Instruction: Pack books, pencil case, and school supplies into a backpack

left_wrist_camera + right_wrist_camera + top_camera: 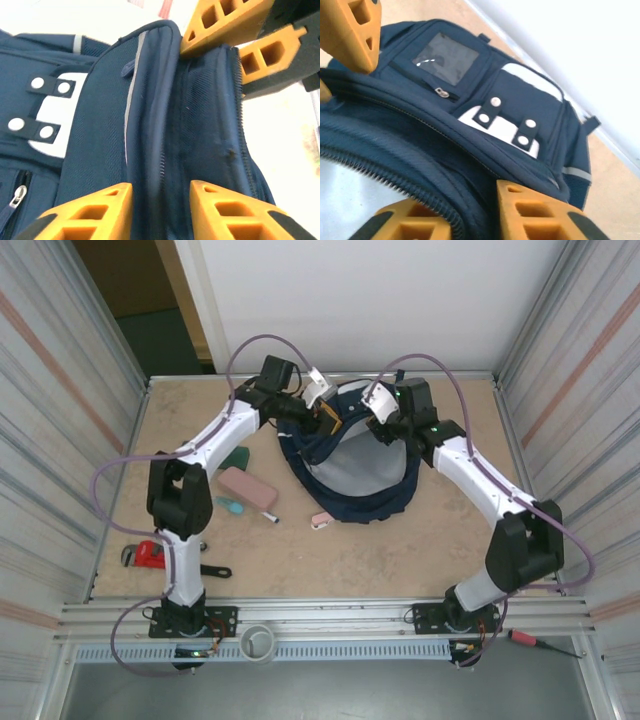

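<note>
Both hands pinch the zip rim of the large navy blue fabric backpack [350, 508], which lies mid-tabletop [400, 560] with its mouth spread. Left hand [161, 192] and right hand [465, 205] are each closed on rim fabric, close together at the far edge. Pale pink oblong pencil case [247, 488], flat dark green book [235, 457] and tiny pink eraser [321, 521] lie outside, left of it. Risk: freeing either hand to fetch an item probably collapses the mouth, and a shallow pinch could slip.

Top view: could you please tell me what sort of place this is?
Probably a lab robot cell: a table boxed by ribbed panels, two arms bolted to a rail, a backpack.
</note>
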`<state>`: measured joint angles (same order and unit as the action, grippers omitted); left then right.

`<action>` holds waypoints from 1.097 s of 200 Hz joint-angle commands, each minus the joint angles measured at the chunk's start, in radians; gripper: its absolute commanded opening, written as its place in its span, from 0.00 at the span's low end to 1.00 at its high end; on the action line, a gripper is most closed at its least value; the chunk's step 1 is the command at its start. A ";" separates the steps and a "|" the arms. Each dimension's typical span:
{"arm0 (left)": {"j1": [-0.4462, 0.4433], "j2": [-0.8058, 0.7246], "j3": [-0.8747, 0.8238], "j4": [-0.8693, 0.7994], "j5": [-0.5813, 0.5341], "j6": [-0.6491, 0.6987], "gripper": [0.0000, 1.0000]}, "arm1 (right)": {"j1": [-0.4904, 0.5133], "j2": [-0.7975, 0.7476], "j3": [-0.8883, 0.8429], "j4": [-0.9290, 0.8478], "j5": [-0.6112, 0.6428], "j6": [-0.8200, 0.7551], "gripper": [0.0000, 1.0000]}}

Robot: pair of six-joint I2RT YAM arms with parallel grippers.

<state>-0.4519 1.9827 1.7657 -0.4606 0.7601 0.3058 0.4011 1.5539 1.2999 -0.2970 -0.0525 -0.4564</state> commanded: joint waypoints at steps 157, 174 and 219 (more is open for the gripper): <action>0.193 -0.575 -0.932 0.103 -0.763 -0.816 0.97 | -0.050 -0.001 -0.029 -0.055 -0.151 0.384 0.00; 0.186 -0.533 -0.917 0.130 -0.755 -0.813 0.97 | -0.054 -0.004 -0.035 -0.051 -0.161 0.386 0.00; 0.180 -0.426 -0.859 0.159 -0.713 -0.810 0.96 | -0.056 -0.019 -0.052 -0.050 -0.165 0.385 0.00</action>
<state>-0.2642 1.5257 0.8650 -0.3378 0.0143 -0.4801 0.3443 1.5745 1.2636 -0.3405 -0.1764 -0.1131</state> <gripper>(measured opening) 0.964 0.087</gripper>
